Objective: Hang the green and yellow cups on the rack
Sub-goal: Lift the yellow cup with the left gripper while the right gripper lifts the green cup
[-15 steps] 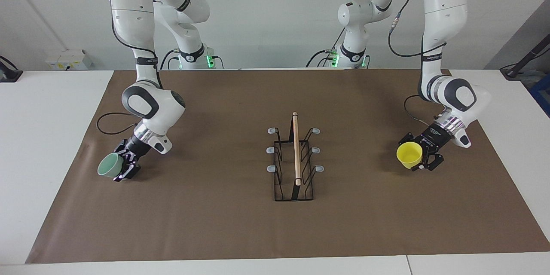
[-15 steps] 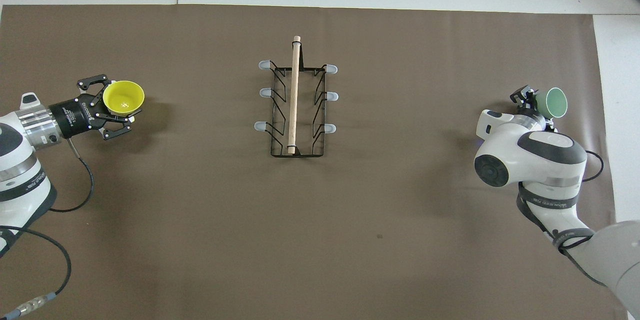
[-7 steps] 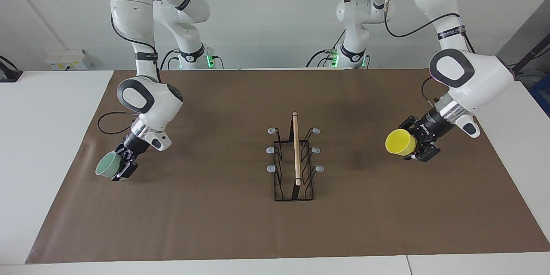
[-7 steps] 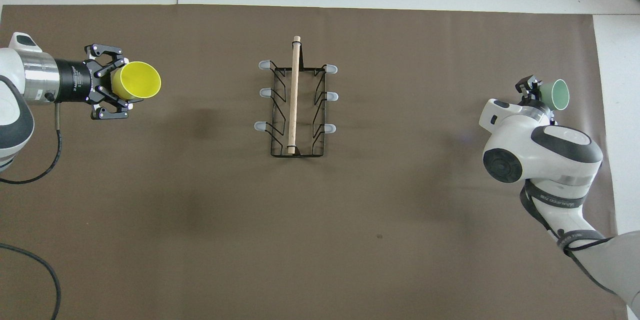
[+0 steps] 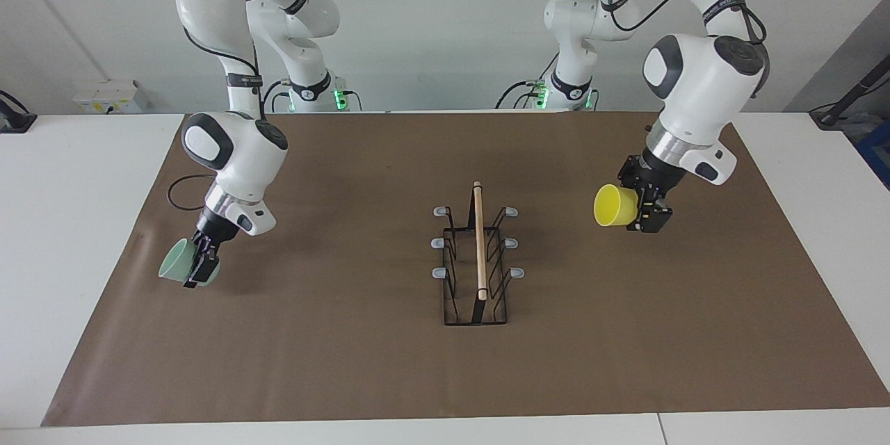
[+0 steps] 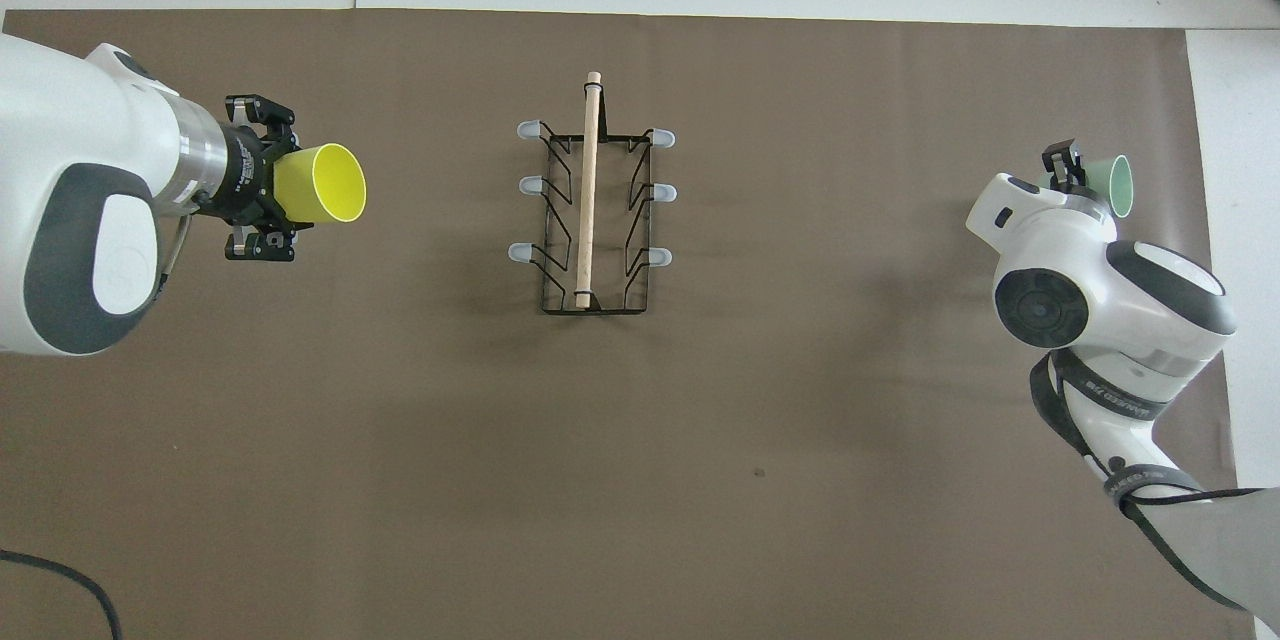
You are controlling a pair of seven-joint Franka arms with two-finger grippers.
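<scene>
The black wire rack (image 5: 479,243) with a wooden rod on top stands mid-mat; its grey-tipped prongs are bare. It also shows in the overhead view (image 6: 588,200). My left gripper (image 5: 638,208) is shut on the yellow cup (image 5: 612,206) and holds it in the air on its side, mouth toward the rack, over the mat toward the left arm's end; gripper (image 6: 282,188) and cup (image 6: 320,184) show from above. My right gripper (image 5: 198,270) is shut on the green cup (image 5: 172,268), low over the mat at the right arm's end, mouth facing away from the rack (image 6: 1120,185).
A brown mat (image 5: 348,361) covers most of the white table (image 5: 69,222). A cable loop (image 5: 182,196) hangs by the right arm's wrist. The right arm's wrist (image 6: 1100,290) hides most of its gripper from above.
The left arm has risen and carried the yellow cup toward the rack, turning its mouth sideways to face it. The right arm has straightened a little, with the green cup still low.
</scene>
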